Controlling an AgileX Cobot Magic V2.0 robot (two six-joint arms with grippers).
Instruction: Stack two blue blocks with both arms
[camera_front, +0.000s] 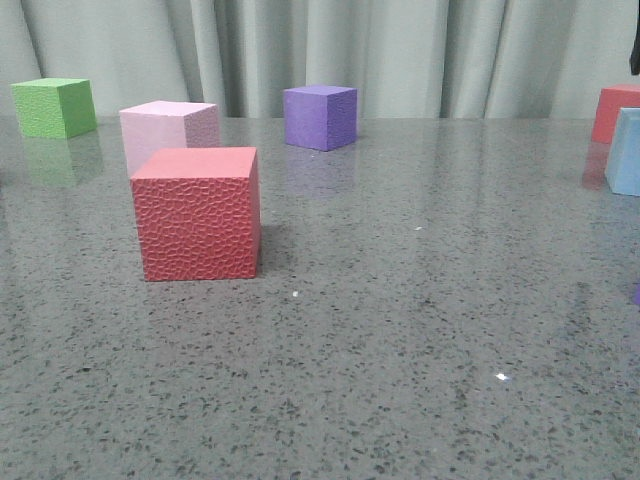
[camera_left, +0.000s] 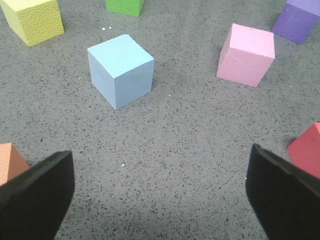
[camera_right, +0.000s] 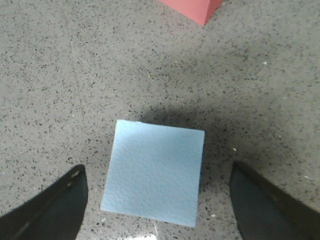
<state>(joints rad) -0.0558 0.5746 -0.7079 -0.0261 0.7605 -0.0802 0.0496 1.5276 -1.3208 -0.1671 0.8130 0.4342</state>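
One blue block (camera_left: 121, 70) stands alone on the grey speckled table, ahead of my left gripper (camera_left: 160, 151). That gripper is open, with only bare table between its black fingers (camera_left: 35, 195). The other blue block (camera_right: 154, 172) lies directly under my right gripper (camera_right: 157, 166). This gripper is open too, with a finger on each side of the block and a gap to each. In the front view only a slice of this block (camera_front: 625, 152) shows at the right edge. Neither gripper is clearly in the front view.
A textured red cube (camera_front: 197, 213) stands front left, a pale pink cube (camera_front: 170, 130) behind it, a green cube (camera_front: 55, 107) far left and a purple cube (camera_front: 320, 117) at the back. Another red cube (camera_front: 618, 112) is far right. A yellow cube (camera_left: 34, 19) sits beyond the left block.
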